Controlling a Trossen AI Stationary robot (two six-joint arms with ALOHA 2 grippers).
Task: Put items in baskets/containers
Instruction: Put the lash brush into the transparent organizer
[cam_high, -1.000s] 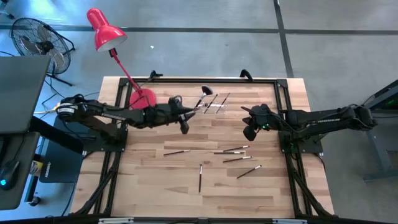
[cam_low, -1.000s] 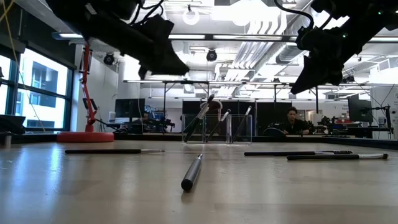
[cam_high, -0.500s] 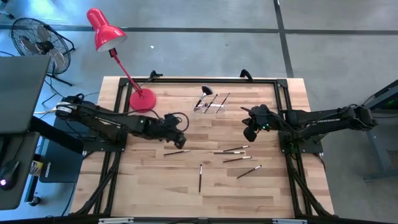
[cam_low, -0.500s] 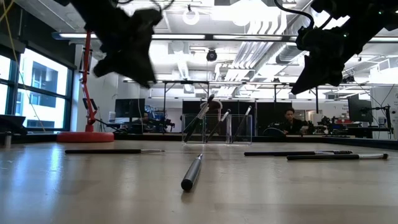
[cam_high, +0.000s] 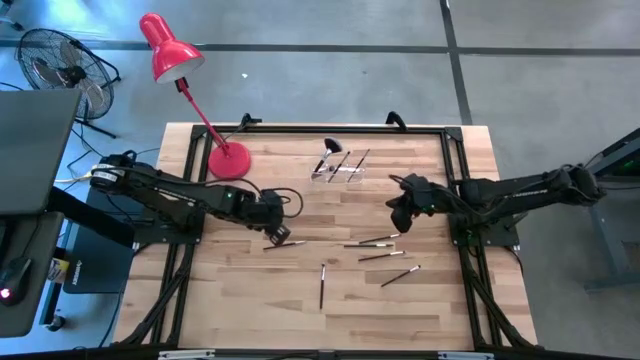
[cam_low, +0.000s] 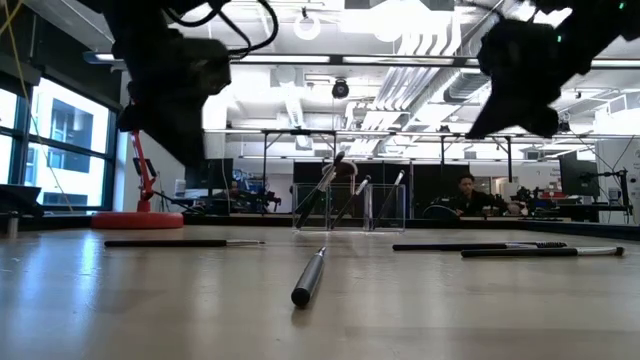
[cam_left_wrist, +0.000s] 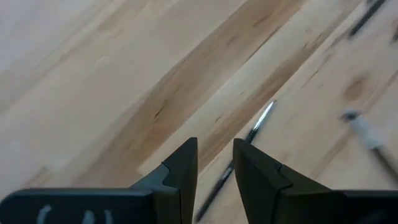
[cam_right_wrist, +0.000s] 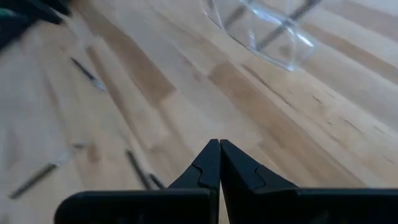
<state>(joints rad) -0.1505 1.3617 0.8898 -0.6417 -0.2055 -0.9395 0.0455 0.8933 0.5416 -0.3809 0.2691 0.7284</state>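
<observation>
- We see the left pincer (cam_high: 279, 235) low over the tabletop (cam_high: 250, 300), its two dark fingers (cam_left_wrist: 180, 169) a narrow gap apart and clamped on nothing.
- In the left wrist view a thin brush (cam_left_wrist: 239, 149) with a silvery ferrule lies on the wood straight ahead of that gap; in the high view this brush (cam_high: 282, 245) lies just beside the pincer tip.
- We see the right pincer (cam_high: 398, 220) held above the tabletop on the right side, its fingers (cam_right_wrist: 208, 168) pressed together and holding nothing.
- Just beside the right pincer, towards the front of the tabletop, lie two brushes side by side (cam_high: 372, 241), another a little further forward (cam_high: 381, 256) and one angled brush (cam_high: 399, 275).
- A single brush (cam_high: 322, 285) lies by itself near the middle of the tabletop, pointing front to back; in the low view its dark end (cam_low: 308, 277) faces the camera.
- The clear holder (cam_high: 340, 170) stands at the back of the tabletop, between the two arms, with several brushes (cam_low: 335, 190) leaning in it, one with a wide dark head (cam_high: 332, 145).
- A red desk lamp (cam_high: 170, 50) has its round base (cam_high: 228, 160) on the back left of the tabletop.
- In the low view a person (cam_low: 465, 197) sits far off in the room behind.
</observation>
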